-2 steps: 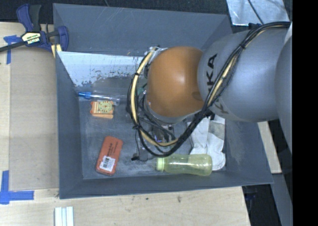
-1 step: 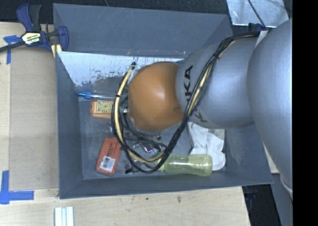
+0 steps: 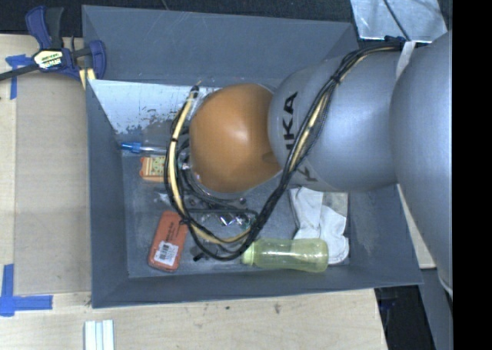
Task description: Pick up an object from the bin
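No thing can be named as picked yet. The nearest candidates are a flat orange-red packet (image 3: 167, 242) at 7 o'clock on the bin floor and a yellow-green bottle (image 3: 292, 255) lying on its side at 5 o'clock. The gripper (image 3: 219, 216) sits low between them, near the floor toward 6 o'clock, with the packet just beside it at its 8 o'clock and the bottle's neck near its 4 o'clock. We cannot tell whether the gripper is open or closed, or whether it has hold of anything, because the orange cover (image 3: 231, 137) on the wrist and the looped cables (image 3: 175, 179) hide it from above. Our judgement is that the arm is at the bottom of its reach. A grasp is unconfirmed, and the lift out of the bin is not yet done. Further out, a crumpled white cloth (image 3: 321, 218) lies at 4 o'clock, touching the bottle's upper side. A small orange-yellow box (image 3: 152, 168) sits at 9 o'clock, with a blue pen (image 3: 132, 147) just above it at 10 o'clock. The grey bin (image 3: 231, 41) has sloped walls, and the one at 11 o'clock is scuffed. As for writing, the letters "KA" read sideways on the grey arm (image 3: 361, 125), which we take to be the end of the maker's name. The packet carries a white label with dark marks, and the small box has print on its face, but neither is legible to us.
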`<control>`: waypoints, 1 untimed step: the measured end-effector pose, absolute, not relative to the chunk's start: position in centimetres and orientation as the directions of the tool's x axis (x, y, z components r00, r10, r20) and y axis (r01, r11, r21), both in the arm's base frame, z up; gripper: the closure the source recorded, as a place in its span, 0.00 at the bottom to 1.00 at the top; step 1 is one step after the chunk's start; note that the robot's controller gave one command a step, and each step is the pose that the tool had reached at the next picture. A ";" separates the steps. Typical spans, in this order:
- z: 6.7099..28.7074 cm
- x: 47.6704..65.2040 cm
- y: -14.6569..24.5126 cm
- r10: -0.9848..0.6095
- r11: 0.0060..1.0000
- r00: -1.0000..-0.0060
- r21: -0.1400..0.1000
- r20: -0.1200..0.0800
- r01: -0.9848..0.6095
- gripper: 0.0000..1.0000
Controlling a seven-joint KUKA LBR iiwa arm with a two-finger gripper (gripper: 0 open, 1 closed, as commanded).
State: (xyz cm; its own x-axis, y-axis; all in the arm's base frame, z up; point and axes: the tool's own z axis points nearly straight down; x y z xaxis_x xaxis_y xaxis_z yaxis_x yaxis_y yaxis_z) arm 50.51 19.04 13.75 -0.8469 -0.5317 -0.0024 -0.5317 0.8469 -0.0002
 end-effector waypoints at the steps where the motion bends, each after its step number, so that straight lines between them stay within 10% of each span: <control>1: 7.2 50.4 19.9 -0.755 0.656 -0.656 -0.001 -0.004 -0.755 0.00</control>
State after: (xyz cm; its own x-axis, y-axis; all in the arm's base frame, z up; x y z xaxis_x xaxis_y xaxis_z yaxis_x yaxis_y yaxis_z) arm 50.44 19.90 7.25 -0.6557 -0.7550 -0.0042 -0.7550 0.6557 -0.0013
